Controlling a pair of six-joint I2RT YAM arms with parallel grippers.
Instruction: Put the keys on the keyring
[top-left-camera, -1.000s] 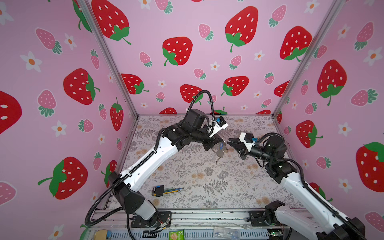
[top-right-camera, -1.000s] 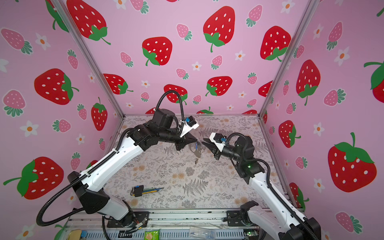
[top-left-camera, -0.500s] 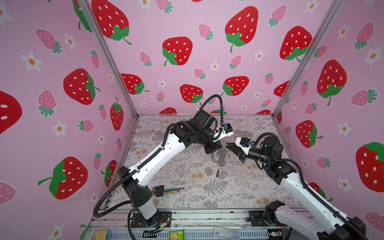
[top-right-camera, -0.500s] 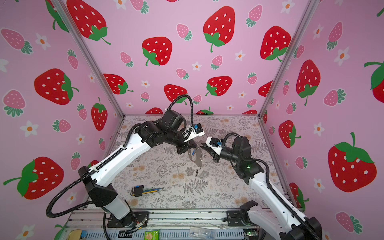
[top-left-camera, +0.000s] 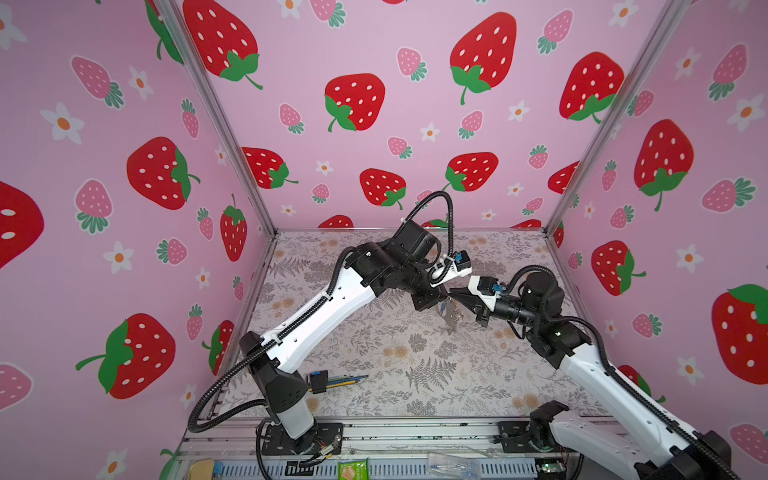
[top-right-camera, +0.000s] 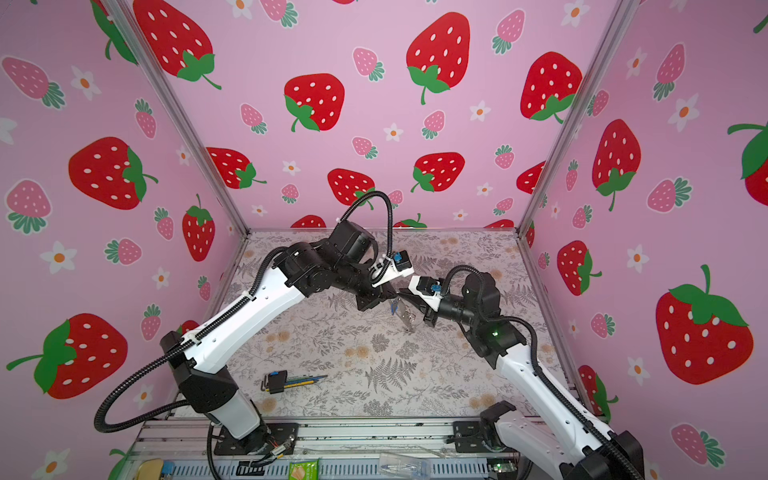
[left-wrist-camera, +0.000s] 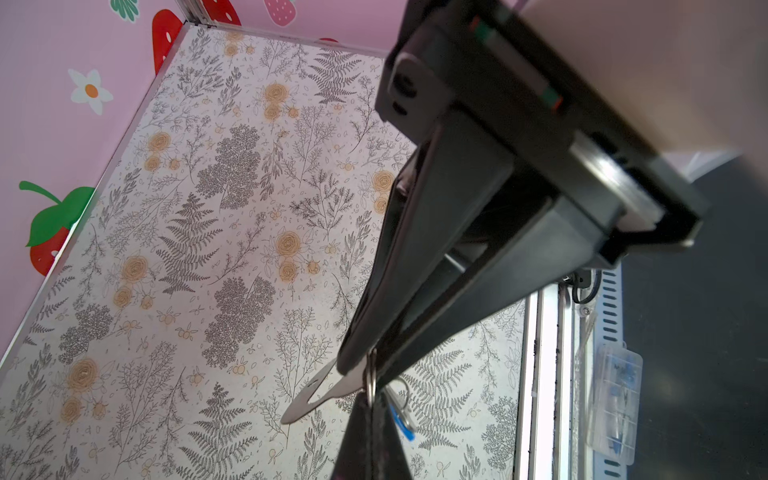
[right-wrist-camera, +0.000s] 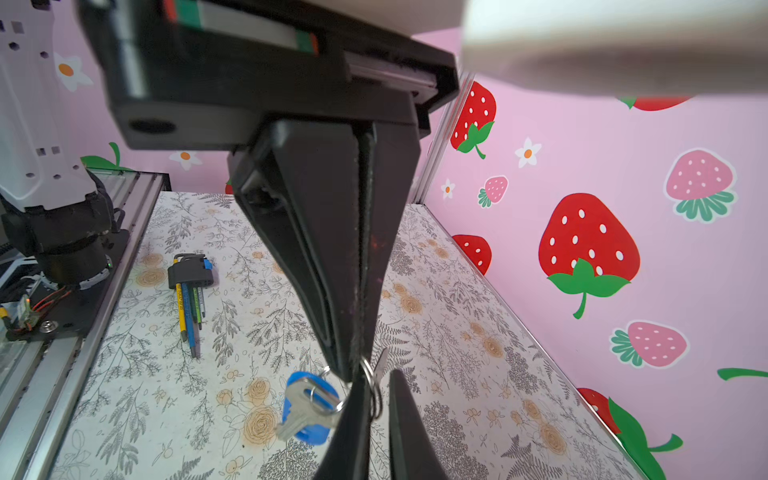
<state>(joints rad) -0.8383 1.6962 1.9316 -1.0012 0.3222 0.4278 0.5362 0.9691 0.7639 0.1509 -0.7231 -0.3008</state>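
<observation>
Flat taupe leather-like keyring (left-wrist-camera: 336, 384) is pinched in closed left fingers (left-wrist-camera: 415, 291) — its small metal ring (left-wrist-camera: 370, 382) is gripped by closed right fingers (right-wrist-camera: 316, 270).

Robot lab test cell, not a home or shop. Evidence:
- Boxed in on three sides by pink strawberry-print wall panels (top-left-camera: 374, 124), held by silver aluminium corner posts (top-left-camera: 217, 120).
- The worktop (top-left-camera: 415, 365) is a flat board covered in a grey fern and tan flower print.
- A silver aluminium extrusion rail (top-left-camera: 415, 432) runs along the front edge. The white-and-black left robot arm (top-left-camera: 324, 316) and the matching right robot arm (top-left-camera: 602, 374) are mounted there on black base plates (top-left-camera: 328, 434).
- Black corrugated cable conduit (top-right-camera: 124, 387) hangs loose off the left arm.
- A hex-key bundle in a black and blue holder (right-wrist-camera: 189, 286) lies on the worktop.
- A clear plastic box (left-wrist-camera: 615, 399) sits by the rail.
</observation>
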